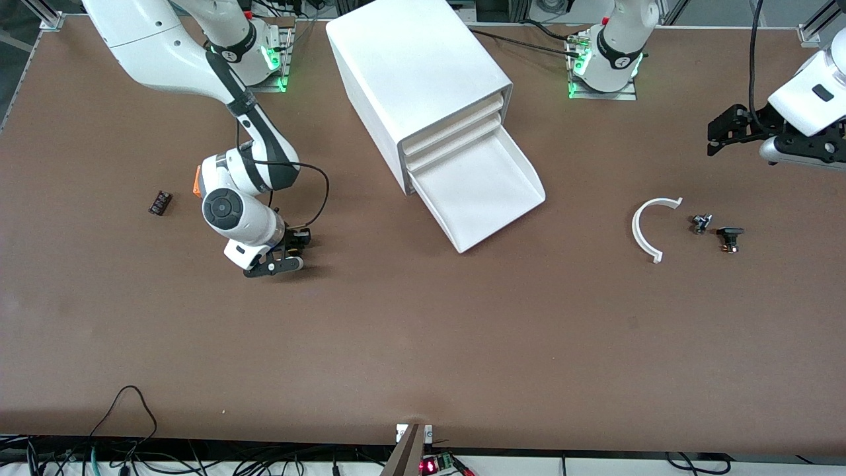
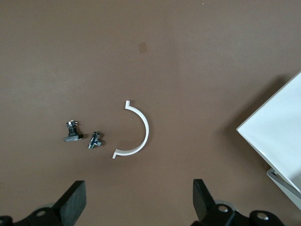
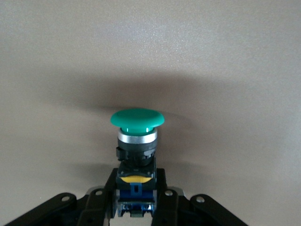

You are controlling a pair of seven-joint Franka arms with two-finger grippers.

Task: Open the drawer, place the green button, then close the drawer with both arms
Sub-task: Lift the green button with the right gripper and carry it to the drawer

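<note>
Brown surface (image 1: 423, 344) had the drawer (image 1: 482, 192) pulled out. Right gripper (image 1: 294, 254), at its 9 o'clock, was clamped on the button (image 3: 137, 141); left gripper (image 1: 720, 135) hung spread apart.

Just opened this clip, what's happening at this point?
The lowest drawer of the white cabinet is already pulled out. The right gripper, low at the right arm's end of the table, is shut on the green button. The left gripper waits open above the white curved piece.
</note>
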